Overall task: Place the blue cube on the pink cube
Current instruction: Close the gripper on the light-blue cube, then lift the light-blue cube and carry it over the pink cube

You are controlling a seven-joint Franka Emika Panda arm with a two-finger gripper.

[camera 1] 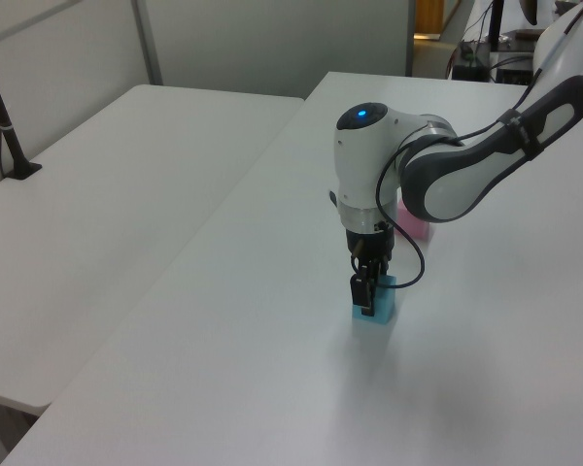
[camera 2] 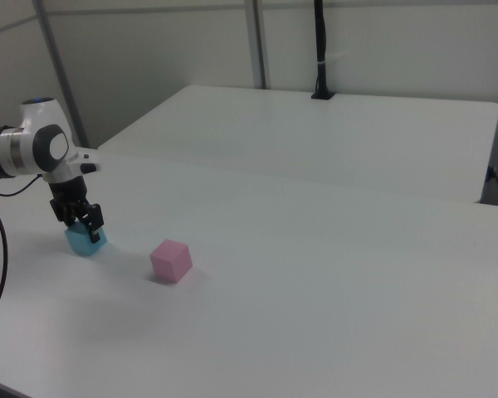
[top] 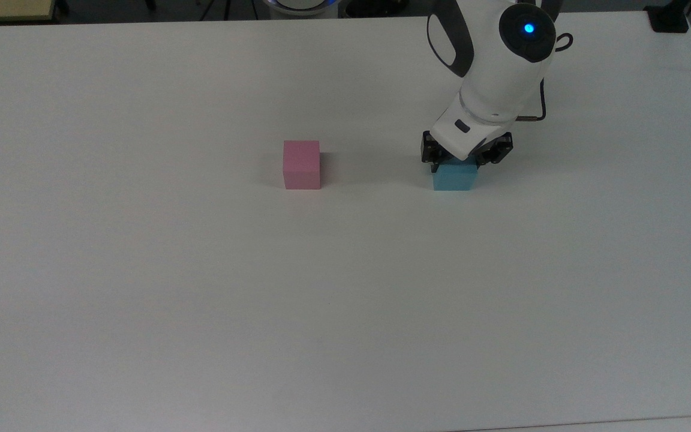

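Observation:
The light-blue cube (top: 454, 177) sits on the white table (top: 201, 300), right of centre in the top view. My gripper (top: 464, 159) has come down over it, still open, with one black finger on each side of the cube and its upper part hidden under the hand. In the left view the gripper (camera 1: 367, 294) covers the near-left face of the blue cube (camera 1: 383, 309). The pale-pink cube (top: 302, 164) stands alone to the top view's left of the blue one, a few cube-widths away. Both the blue cube (camera 2: 85, 242) and the pink cube (camera 2: 171, 259) appear in the right view.
A second white table (camera 1: 126, 184) adjoins this one, with a black post (camera 1: 2, 121) at its far side. The arm's white wrist and a cable (top: 540, 90) rise behind the blue cube.

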